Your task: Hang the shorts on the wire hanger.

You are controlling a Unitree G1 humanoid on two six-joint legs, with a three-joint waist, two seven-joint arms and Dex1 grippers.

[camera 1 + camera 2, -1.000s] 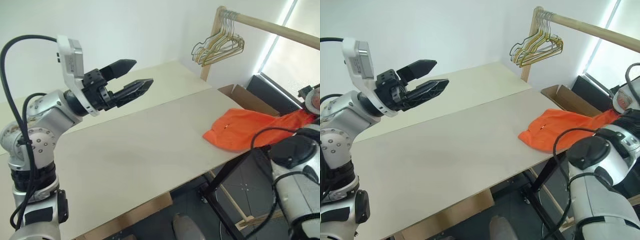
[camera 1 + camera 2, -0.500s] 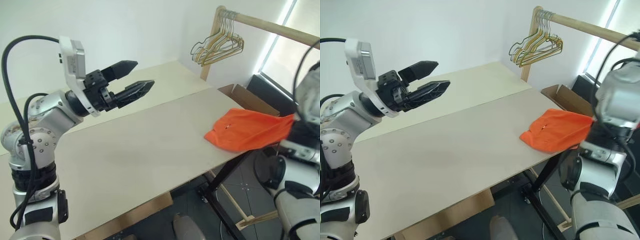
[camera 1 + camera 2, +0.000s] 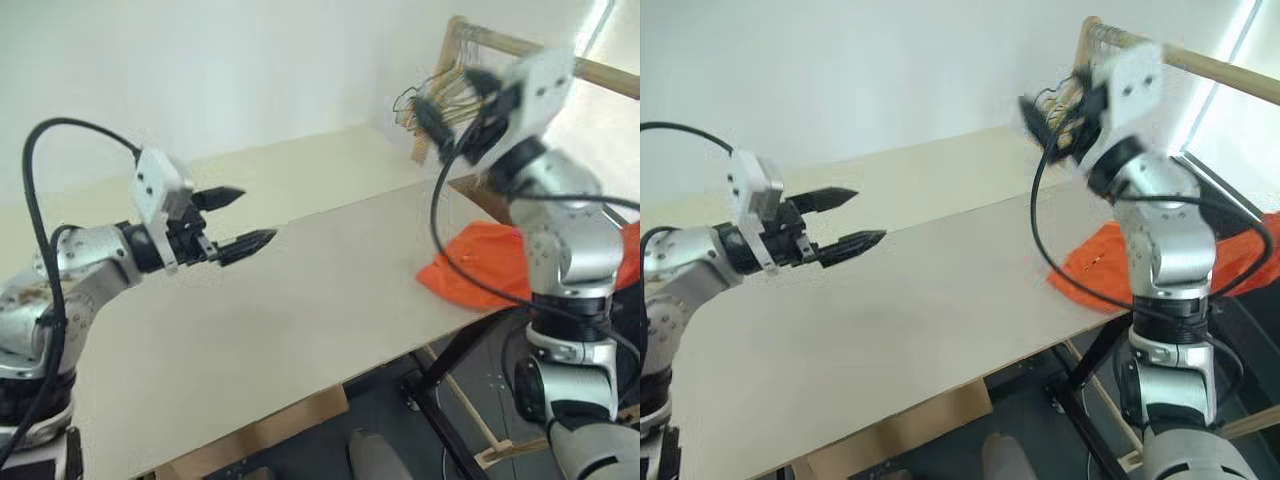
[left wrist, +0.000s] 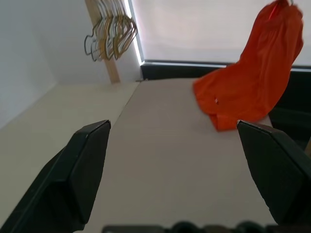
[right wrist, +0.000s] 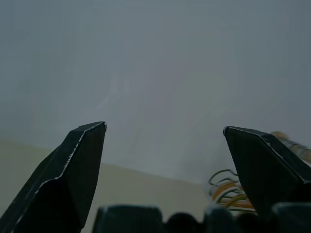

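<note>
The orange shorts [image 3: 478, 272] hang just beyond the table's right edge, their lower end resting on the table, partly behind my right arm; they also show in the left wrist view [image 4: 243, 82]. I cannot tell the single wire hanger apart from the others. My left gripper [image 3: 252, 214] hovers open and empty over the table's left part, pointing toward the shorts from far off. My right gripper [image 3: 440, 105] is raised high in front of the bunched hangers [image 4: 109, 34], open and empty, its fingertips [image 5: 92, 133] facing the wall.
The hangers hang from a wooden rail [image 3: 605, 75] on an upright post beyond the table's far right corner. The pale table [image 3: 300, 300] has a second cream surface [image 3: 300, 160] behind it, against the white wall. Its front edge drops to the floor.
My right arm has swung up and to the left, from the right edge to in front of the hangers. My left gripper has sunk lower and to the left. The shorts hang as before.
</note>
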